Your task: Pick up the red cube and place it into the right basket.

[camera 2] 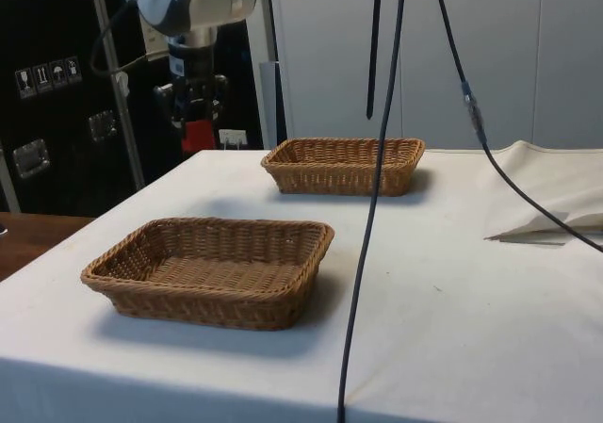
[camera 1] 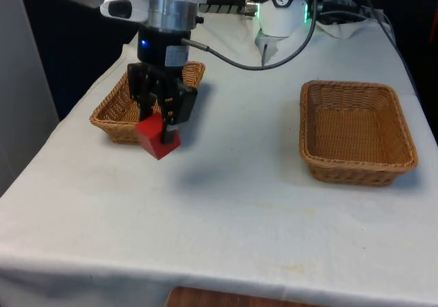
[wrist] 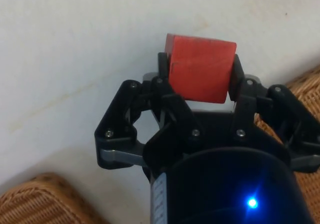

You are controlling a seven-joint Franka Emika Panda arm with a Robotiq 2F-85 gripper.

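The red cube (camera 1: 156,137) hangs above the white cloth, just in front of the basket on the front view's left (camera 1: 116,112). My gripper (camera 1: 159,130) is shut on it. From the wrist, the red cube (wrist: 201,68) sits squeezed between my two black fingers (wrist: 163,67), with white cloth below. From the side, the red cube (camera 2: 197,134) is held high above the table's far edge. The basket on the front view's right (camera 1: 356,130) stands empty, well apart from the gripper; in the side view this same basket (camera 2: 212,268) is the nearer one.
The farther basket in the side view (camera 2: 344,164) also looks empty. A black cable (camera 2: 372,216) hangs down across the side view. Folded white cloth (camera 2: 551,211) lies at the table's end. Open cloth (camera 1: 239,184) lies between the two baskets.
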